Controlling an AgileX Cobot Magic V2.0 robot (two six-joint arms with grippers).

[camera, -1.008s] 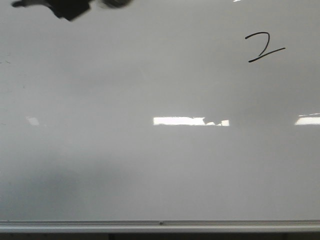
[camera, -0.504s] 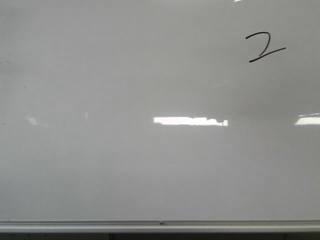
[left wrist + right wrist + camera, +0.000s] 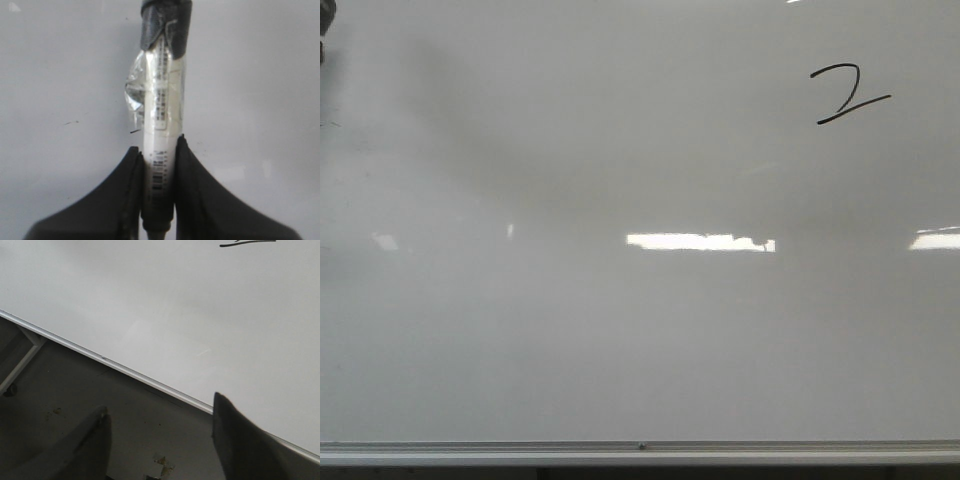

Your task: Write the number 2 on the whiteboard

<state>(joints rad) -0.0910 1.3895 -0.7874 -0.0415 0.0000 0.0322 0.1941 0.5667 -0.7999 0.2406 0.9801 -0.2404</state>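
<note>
Whiteboard (image 3: 620, 330) bears the number 2 (image 3: 850, 95); left gripper (image 3: 159, 165) clamps a marker (image 3: 162, 115), right gripper (image 3: 160, 432) gapes empty.

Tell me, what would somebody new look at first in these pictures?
First, the thin black hand-drawn number 2, high on the right of the big glossy white-grey whiteboard. Next, the white marker pen with a barcode label, clamped between the black fingers of the left gripper. The right gripper hangs open and empty near the board's silver rail.
</note>
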